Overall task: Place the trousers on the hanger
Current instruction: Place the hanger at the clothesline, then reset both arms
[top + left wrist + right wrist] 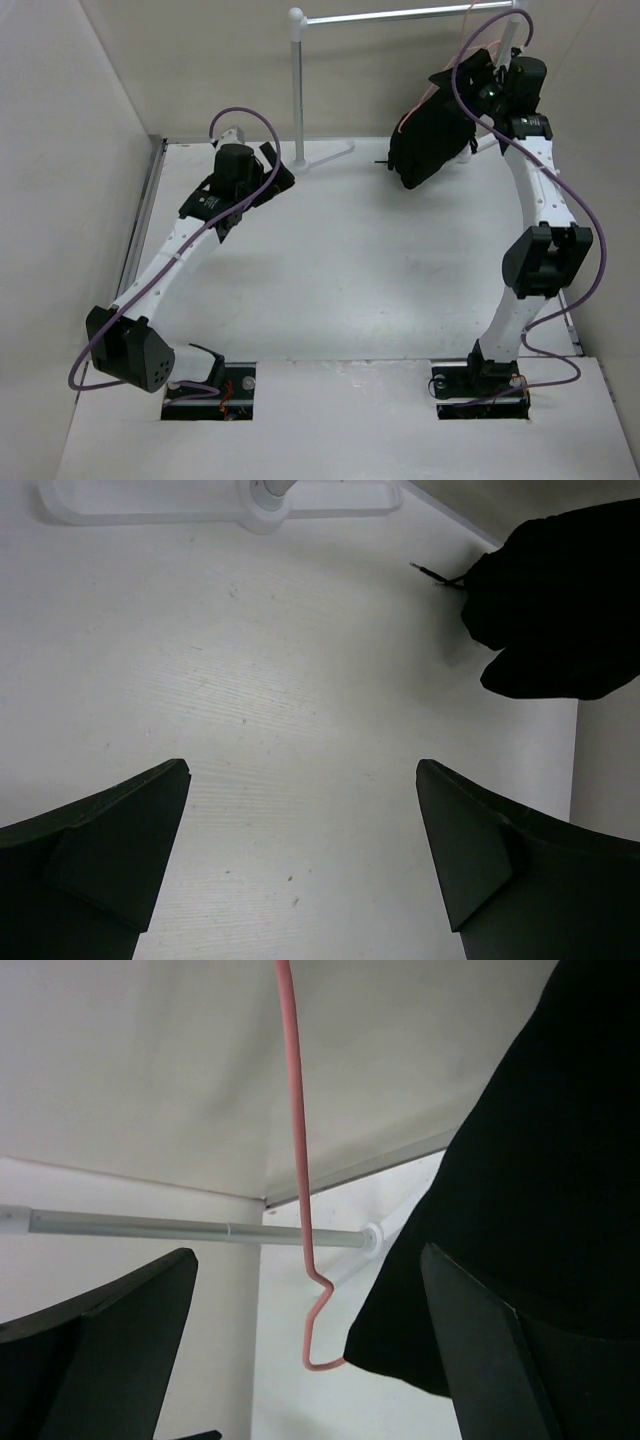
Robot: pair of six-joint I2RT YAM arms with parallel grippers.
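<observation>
The black trousers (430,145) hang draped over the pink wire hanger (405,120) under the white rack's rail at the back right, their lower end close above the table. In the right wrist view the hanger's wire (296,1160) runs down to a bend, with the trousers (540,1160) on its right. My right gripper (478,72) is raised beside the hanger's upper part; its jaws (310,1360) are open and hold nothing. My left gripper (272,172) hovers well above the table at the back left, open and empty (300,820). It sees the trousers' lower end (560,600) at the upper right.
The white rack has a top rail (410,14), an upright post (297,90) and a foot on the table (260,500); the post also shows in the right wrist view (180,1228). Walls close the table at the left and back. Purple cables loop off both arms.
</observation>
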